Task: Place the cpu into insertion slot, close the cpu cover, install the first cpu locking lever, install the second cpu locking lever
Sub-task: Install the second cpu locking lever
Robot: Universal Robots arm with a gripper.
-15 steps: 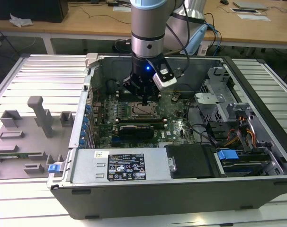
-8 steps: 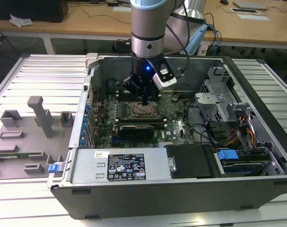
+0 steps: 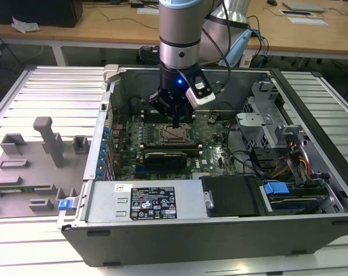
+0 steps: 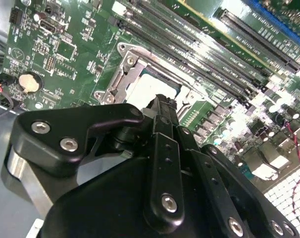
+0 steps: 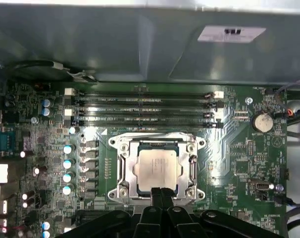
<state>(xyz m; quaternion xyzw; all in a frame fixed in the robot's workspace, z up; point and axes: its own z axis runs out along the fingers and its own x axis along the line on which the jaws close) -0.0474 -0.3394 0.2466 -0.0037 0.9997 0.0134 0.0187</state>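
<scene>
cpu (image 5: 158, 167) is already sitting in the insertion slot (image 5: 121, 171) with the cpu cover (image 5: 157, 144) flat down over it, right under your gripper (image 5: 162, 191). the fingers (image 5: 156, 194) look pressed together with nothing between them, tips just over the socket's near edge. in the exterior view your gripper (image 3: 175, 122) hangs straight above the motherboard (image 3: 211, 150) inside the open pc case (image 3: 220, 230).

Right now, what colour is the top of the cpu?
Silver-grey. The cpu shows best in the first wrist view, sitting inside the cover.
</scene>
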